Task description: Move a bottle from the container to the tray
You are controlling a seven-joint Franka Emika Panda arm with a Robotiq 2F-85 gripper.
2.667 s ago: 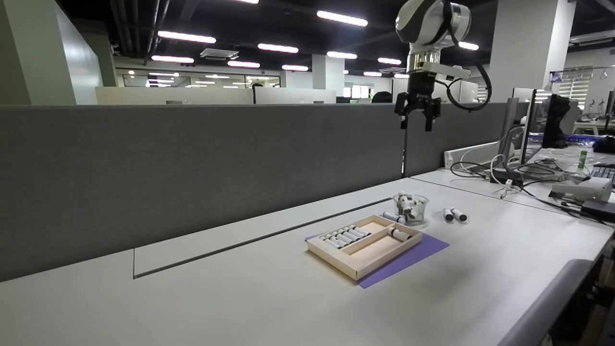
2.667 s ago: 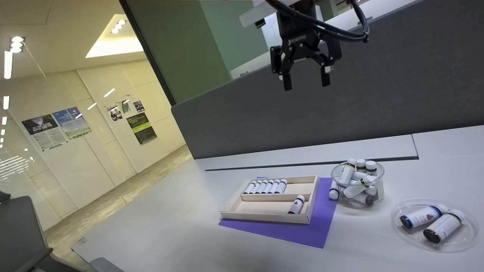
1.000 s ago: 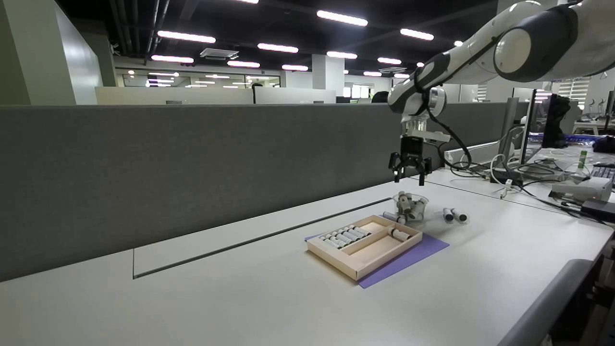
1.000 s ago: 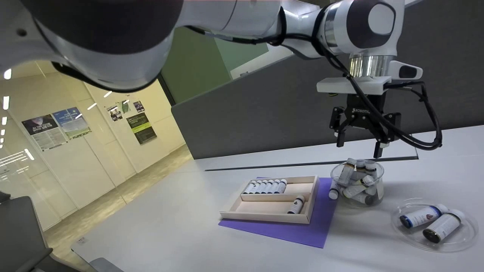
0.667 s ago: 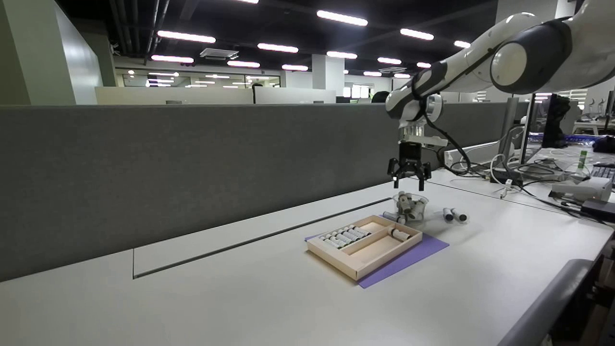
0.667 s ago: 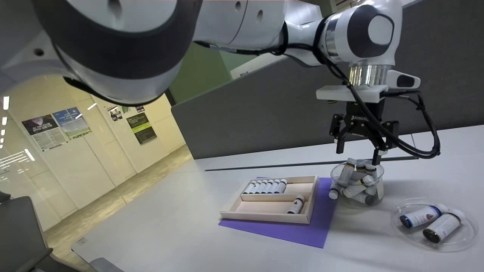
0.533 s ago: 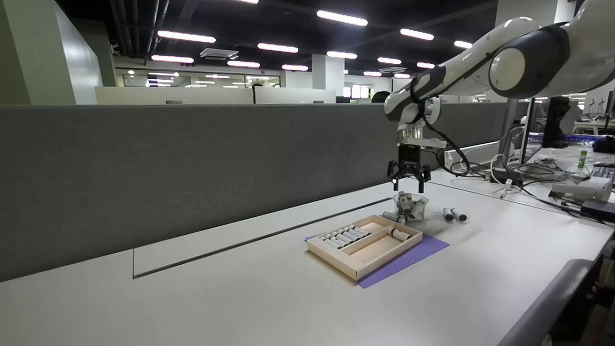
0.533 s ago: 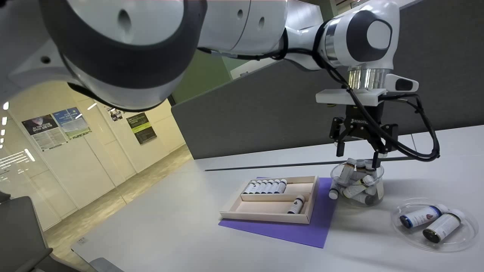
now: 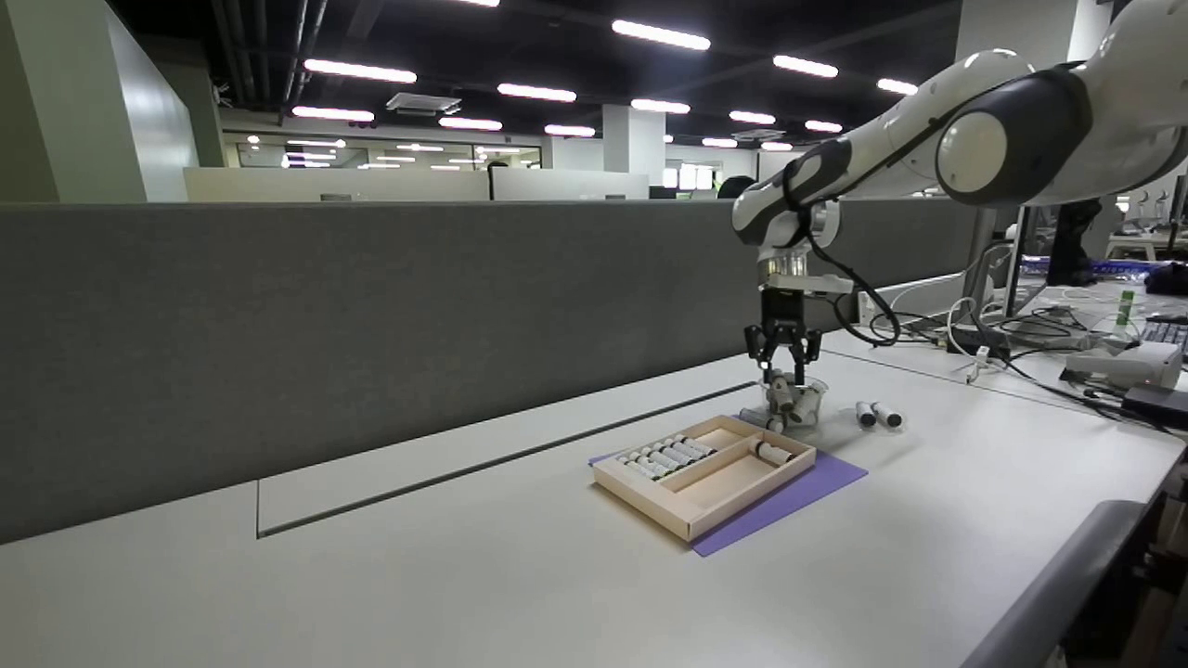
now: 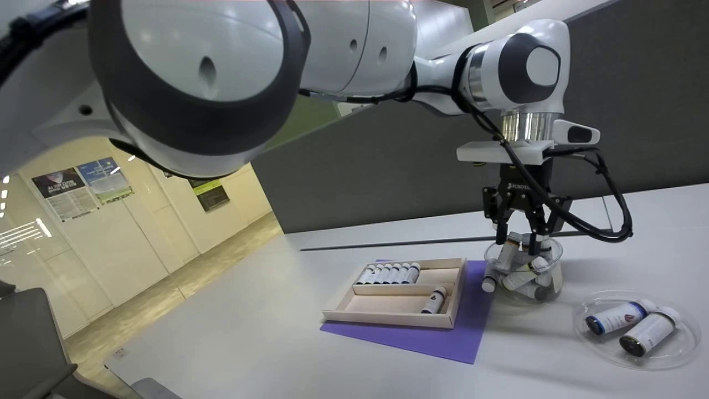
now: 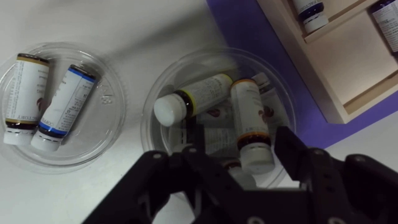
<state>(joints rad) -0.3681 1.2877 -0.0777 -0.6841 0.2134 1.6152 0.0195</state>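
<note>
The container is a clear round tub (image 10: 556, 280) full of white-labelled bottles with white caps; it also shows in the wrist view (image 11: 145, 127). A bottle with an orange band (image 11: 248, 105) leans on top inside it, cap toward me. A yellow-banded bottle (image 11: 205, 93) lies beside it. My gripper (image 11: 241, 137) is partly open at the tub's mouth, its fingers on either side of the orange-banded bottle, with gaps visible. It points down in both exterior views (image 9: 783, 373) (image 10: 517, 239). The tan tray (image 10: 388, 320) has a row of bottles in one compartment and a single bottle in another.
A purple mat (image 10: 471, 332) lies under the tray. A clear dish (image 10: 687, 343) with two bottles stands beside the tub. A bottle (image 10: 488, 280) lies against the tub's outer side. A grey partition (image 9: 418, 334) stands behind the table.
My gripper has come down from high above the table to the tub's mouth. Its fingers have drawn closer together since half a second ago. The bottles and tray look unmoved.
</note>
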